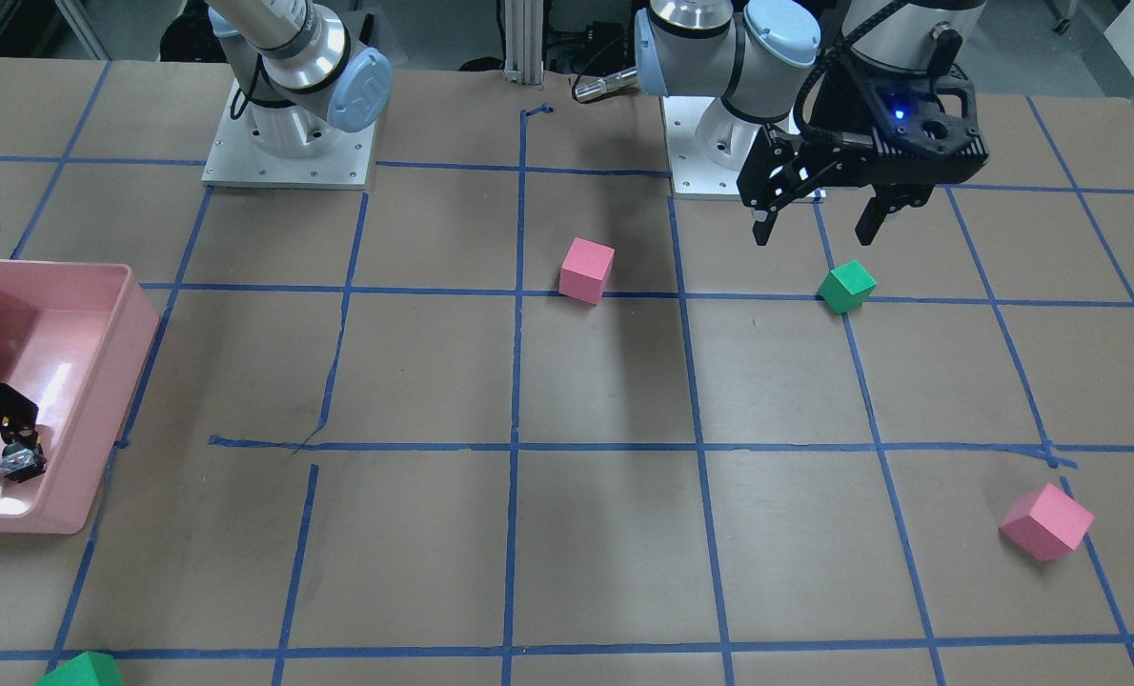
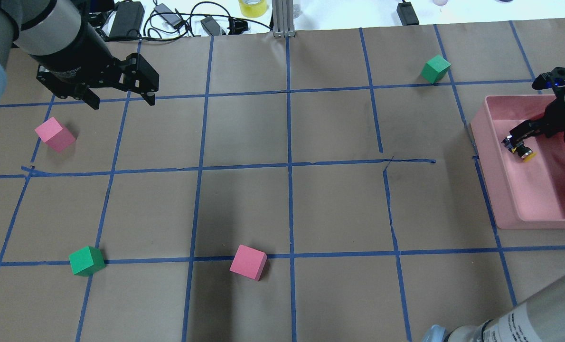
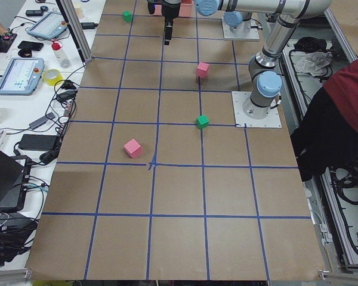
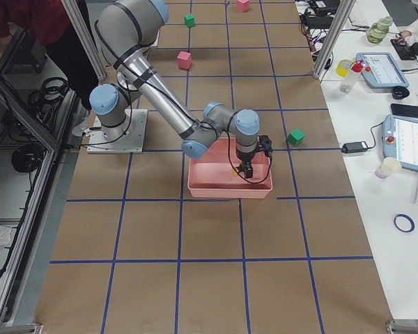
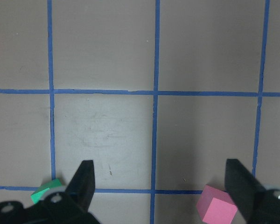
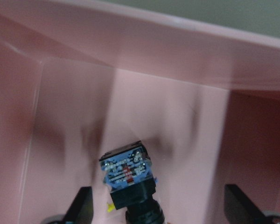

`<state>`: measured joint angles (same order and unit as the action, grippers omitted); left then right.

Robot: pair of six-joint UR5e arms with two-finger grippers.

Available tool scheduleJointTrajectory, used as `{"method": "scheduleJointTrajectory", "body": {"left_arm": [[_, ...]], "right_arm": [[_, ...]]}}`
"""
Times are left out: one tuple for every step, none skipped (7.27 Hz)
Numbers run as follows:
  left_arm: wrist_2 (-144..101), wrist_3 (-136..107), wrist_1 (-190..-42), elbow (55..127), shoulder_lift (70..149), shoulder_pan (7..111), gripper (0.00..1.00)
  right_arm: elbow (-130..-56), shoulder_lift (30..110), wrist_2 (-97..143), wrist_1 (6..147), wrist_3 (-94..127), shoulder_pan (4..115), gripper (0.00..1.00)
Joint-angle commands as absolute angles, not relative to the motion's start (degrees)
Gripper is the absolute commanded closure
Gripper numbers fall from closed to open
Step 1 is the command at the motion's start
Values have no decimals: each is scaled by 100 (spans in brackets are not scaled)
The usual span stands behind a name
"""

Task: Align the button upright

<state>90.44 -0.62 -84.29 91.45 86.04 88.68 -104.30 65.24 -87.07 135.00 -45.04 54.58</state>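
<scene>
The button (image 6: pixel 128 179) lies tilted in the pink bin (image 2: pixel 490 166), its black-and-silver base toward the right wrist camera and its yellow cap (image 2: pixel 529 156) low. It also shows in the front view (image 1: pixel 22 463). My right gripper (image 6: pixel 161 191) is open inside the bin, with its fingers wide apart on either side of the button and not closed on it. It also shows in the overhead view (image 2: pixel 517 141). My left gripper (image 1: pixel 810 224) is open and empty, above the table near a green cube (image 1: pixel 846 286).
The pink bin's walls (image 1: pixel 138 353) surround the right gripper. Loose on the table are a pink cube (image 2: pixel 248 262), a second pink cube (image 2: pixel 54 134) and a second green cube (image 2: pixel 436 69) near the bin. Cables and tape lie beyond the far edge.
</scene>
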Motion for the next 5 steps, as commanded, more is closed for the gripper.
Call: {"method": "scheduleJointTrajectory", "body": {"left_arm": [[9044, -62, -8429, 9141, 8604, 8868, 0], [9044, -62, -8420, 9141, 8604, 8868, 0], [9044, -62, -8429, 9141, 8604, 8859, 0], [9044, -62, -8429, 9141, 8604, 8868, 0], [9044, -62, -8429, 9141, 8596, 8859, 0]], "right_arm": [[-10441, 6521, -8710, 13509, -4622, 5458, 0], [-10441, 6521, -8710, 13509, -4623, 5458, 0], [-10424, 6487, -8719, 13509, -4632, 5458, 0], [-10459, 6460, -8727, 13509, -4632, 5458, 0], [-10468, 6408, -8736, 13509, -4632, 5458, 0]]}}
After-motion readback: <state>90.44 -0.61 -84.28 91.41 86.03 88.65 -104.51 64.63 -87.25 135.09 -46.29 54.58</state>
